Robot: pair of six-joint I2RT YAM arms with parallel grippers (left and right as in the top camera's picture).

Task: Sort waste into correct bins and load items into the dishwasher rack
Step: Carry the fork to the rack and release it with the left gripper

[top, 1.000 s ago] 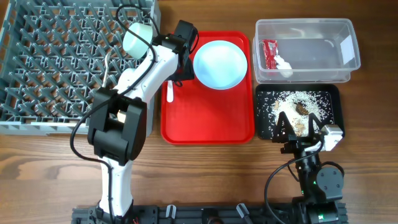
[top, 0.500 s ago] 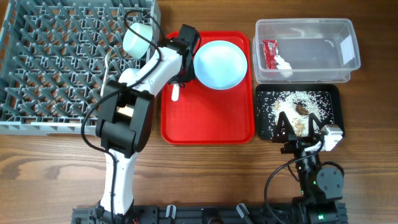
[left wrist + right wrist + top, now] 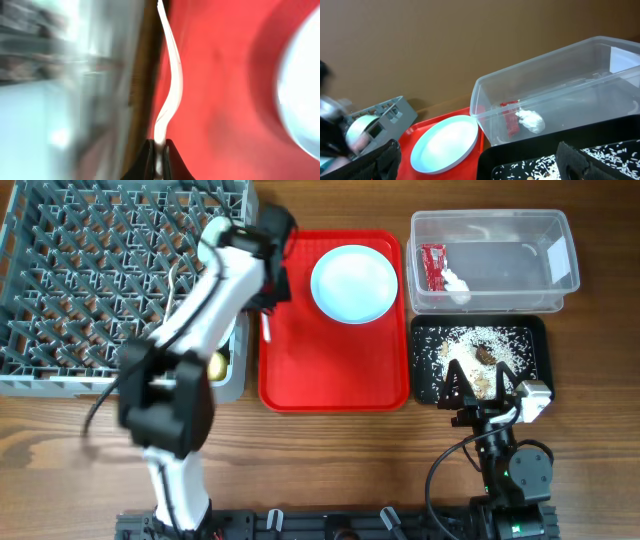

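Counter [image 3: 560,470]: wooden, carrying all that follows.
Rack [image 3: 100,270]: grey, pegged, at the far left; the largest piece.
Red tray [image 3: 335,370]: at the centre, just right of the rack.
Clear tub [image 3: 495,260]: far right, at the back.
Black tray [image 3: 528,365]: directly in front of the tub, of similar footprint.
Plate [image 3: 353,283]: pale blue, round, lying flat in the red tray's back half.
Left gripper [image 3: 159,150]: at the red tray's left rim, arm blurred; clenched on the end of a white utensil [image 3: 170,85]; whether fork or spoon cannot be told.
Right gripper [image 3: 480,380]: over the black tray's near edge; fingers [image 3: 580,160] spread wide, grasping nothing.
White utensil: thin, running along the red tray's left edge, beside the strip of counter next to the rack.
Wrapper [image 3: 433,267]: red and white, crumpled, in the tub's left end.
Scraps [image 3: 482,355]: brown bits among white rice-like crumbs, scattered in the black tray.
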